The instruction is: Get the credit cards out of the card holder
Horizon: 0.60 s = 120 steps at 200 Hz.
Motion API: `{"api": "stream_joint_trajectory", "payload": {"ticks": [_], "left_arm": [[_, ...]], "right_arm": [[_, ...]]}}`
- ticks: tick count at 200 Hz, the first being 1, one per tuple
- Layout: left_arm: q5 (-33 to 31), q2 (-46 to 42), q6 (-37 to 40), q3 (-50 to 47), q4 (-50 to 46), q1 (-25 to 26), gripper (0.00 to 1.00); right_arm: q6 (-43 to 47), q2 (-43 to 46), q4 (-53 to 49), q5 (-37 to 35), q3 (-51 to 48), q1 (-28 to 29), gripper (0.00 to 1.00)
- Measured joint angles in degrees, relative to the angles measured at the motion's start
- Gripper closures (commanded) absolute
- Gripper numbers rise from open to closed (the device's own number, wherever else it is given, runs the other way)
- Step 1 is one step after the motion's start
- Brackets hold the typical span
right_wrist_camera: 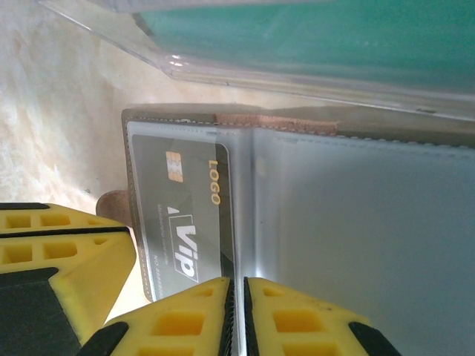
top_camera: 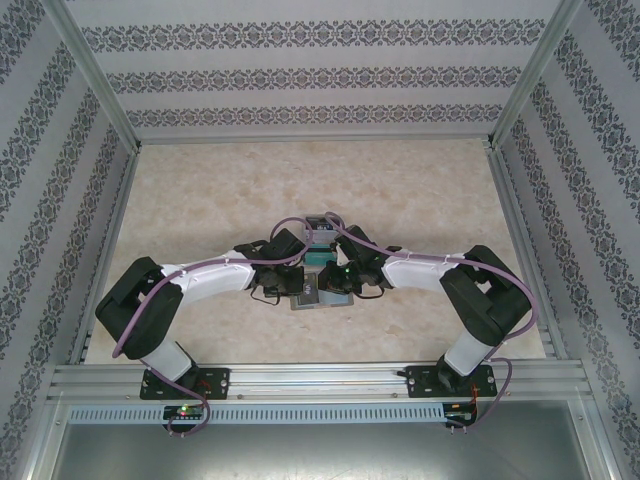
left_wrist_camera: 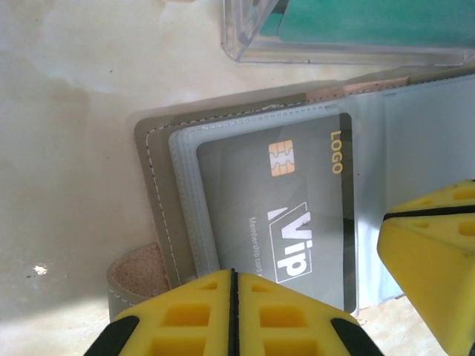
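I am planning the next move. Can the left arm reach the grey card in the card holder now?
Likely yes for reaching, not for gripping. The left gripper, shut, is at the edge of the card holder with nothing between, but the grey card lies under a translucent pocket panel.

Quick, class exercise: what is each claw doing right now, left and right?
Left claw: closed, at the wallet edge; hold cannot be told.
Right claw: slightly open, straddling the wallet's middle fold.

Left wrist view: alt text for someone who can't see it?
An open card holder lies on the table with a grey card in one pocket. The left gripper, shut, sits at the card's near edge.
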<state>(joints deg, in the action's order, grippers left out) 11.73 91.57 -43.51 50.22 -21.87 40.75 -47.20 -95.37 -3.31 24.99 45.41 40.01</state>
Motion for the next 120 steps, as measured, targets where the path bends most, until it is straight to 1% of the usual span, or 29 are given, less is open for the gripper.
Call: {"api": "stream_joint_trajectory", "payload": {"ticks": [15,120], "left_arm": [[0.00,0.00,-0.02,-0.28,0.00,0.00,0.97],[0.20,0.63,-0.04,-1.77,0.44,0.00,1.00]], "right_arm": [[0.00,-0.15,0.00,0.02,0.37,0.02,0.84],[0.00,-1.97,0.48,0.76,1.05,0.66,0.83]]}}
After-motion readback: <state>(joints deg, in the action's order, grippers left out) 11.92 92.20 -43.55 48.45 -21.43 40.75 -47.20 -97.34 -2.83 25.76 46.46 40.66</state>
